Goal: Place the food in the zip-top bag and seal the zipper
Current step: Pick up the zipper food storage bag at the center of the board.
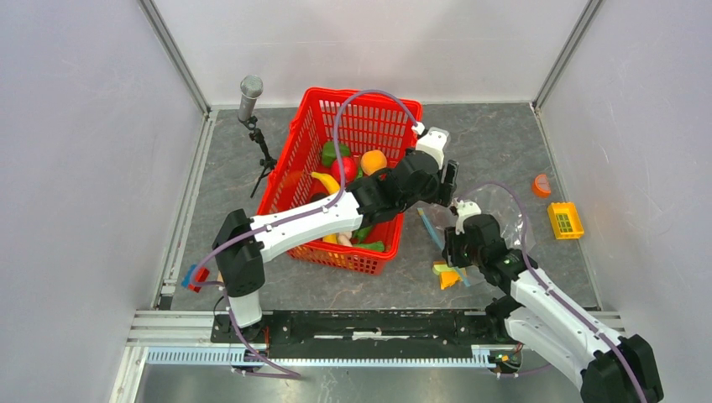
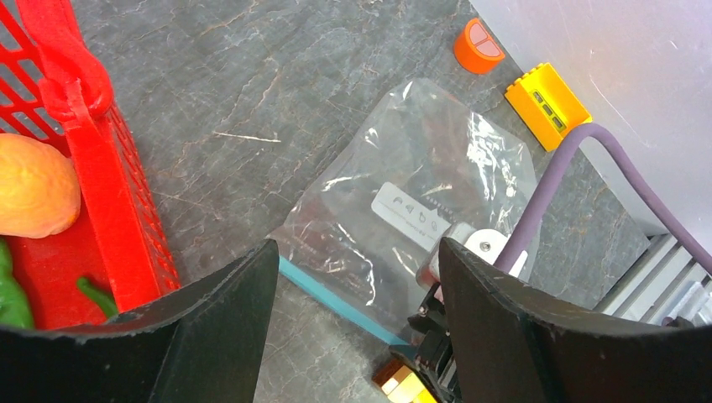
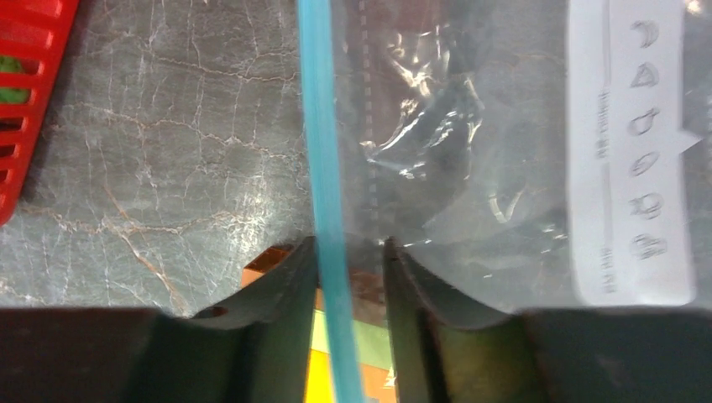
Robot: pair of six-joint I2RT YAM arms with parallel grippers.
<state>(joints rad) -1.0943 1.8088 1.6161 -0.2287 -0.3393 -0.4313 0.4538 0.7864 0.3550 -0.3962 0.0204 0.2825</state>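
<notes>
The food lies in the red basket [image 1: 312, 117]: an orange [image 1: 374, 161], a red apple [image 1: 344, 168], a banana [image 1: 326, 182] and green peppers [image 1: 332, 153]. The orange also shows in the left wrist view [image 2: 34, 186]. The clear zip-top bag [image 1: 497, 210] lies flat to the basket's right, with no food in it. My left gripper [image 2: 357, 285] is open and empty above the bag [image 2: 420, 168]. My right gripper [image 3: 350, 248] is narrowly open and straddles the blue zipper [image 3: 323, 151] at the bag's near end, with a gap showing beside the strip.
A yellow-green-orange block stack [image 1: 445, 274] sits under the right gripper. A small yellow crate [image 1: 565, 220] and an orange slice toy [image 1: 541, 185] lie at the right wall. A microphone on a stand [image 1: 250, 91] stands left of the basket.
</notes>
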